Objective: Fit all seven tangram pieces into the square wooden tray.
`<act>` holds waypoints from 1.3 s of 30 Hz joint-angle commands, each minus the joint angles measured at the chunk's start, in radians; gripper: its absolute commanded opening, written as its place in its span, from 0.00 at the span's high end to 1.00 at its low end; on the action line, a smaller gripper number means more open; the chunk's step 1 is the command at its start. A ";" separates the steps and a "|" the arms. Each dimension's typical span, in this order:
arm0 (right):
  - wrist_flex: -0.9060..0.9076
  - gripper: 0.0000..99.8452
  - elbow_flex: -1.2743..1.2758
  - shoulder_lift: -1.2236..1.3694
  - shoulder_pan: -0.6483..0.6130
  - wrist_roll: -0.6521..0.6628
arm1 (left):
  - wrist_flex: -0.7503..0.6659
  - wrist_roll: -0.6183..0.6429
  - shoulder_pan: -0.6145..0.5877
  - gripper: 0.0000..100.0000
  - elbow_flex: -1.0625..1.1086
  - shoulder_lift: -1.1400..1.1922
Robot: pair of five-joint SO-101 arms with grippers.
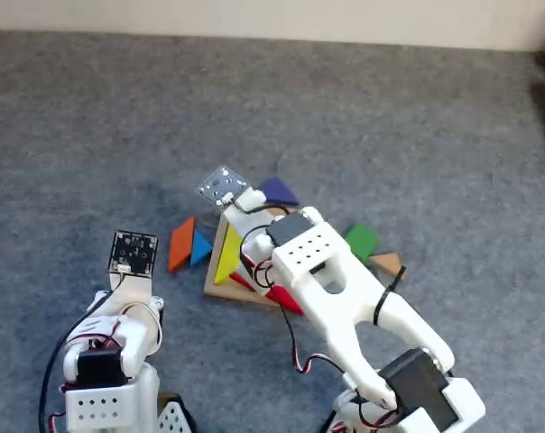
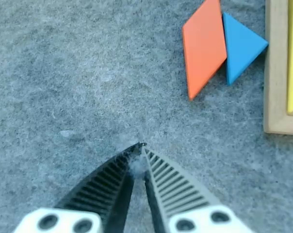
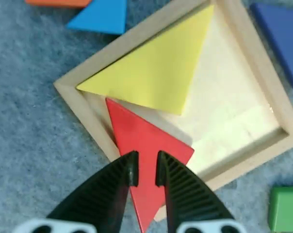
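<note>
The square wooden tray (image 3: 132, 42) holds a yellow triangle (image 3: 156, 77) along one wall. A red triangle (image 3: 149, 145) lies tilted across the tray's rim, partly inside and partly out on the carpet. My right gripper (image 3: 145, 165) hovers right over it, open by a narrow gap, with red showing between the fingers. My left gripper (image 2: 141, 148) is shut and empty over bare carpet, short of the orange parallelogram (image 2: 203, 46) and the small blue triangle (image 2: 241, 46), which lie side by side just outside the tray (image 2: 275, 73).
In the high view a dark blue triangle (image 1: 277, 191) lies beyond the tray (image 1: 211, 287). A green square (image 1: 361, 241) and a tan piece (image 1: 386, 263) sit to its right. The right arm (image 1: 327, 280) stretches over the tray. Grey carpet extends all around.
</note>
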 commanded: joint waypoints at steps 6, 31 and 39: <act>0.007 0.93 -0.082 0.282 0.002 0.097 | 0.003 -0.003 -0.001 0.99 0.007 -0.001; 0.015 0.93 -0.196 0.168 -0.015 0.097 | 0.003 -0.003 -0.001 0.99 0.007 -0.001; 0.016 0.93 -0.073 -0.110 0.101 0.095 | 0.003 -0.003 -0.001 0.99 0.007 -0.001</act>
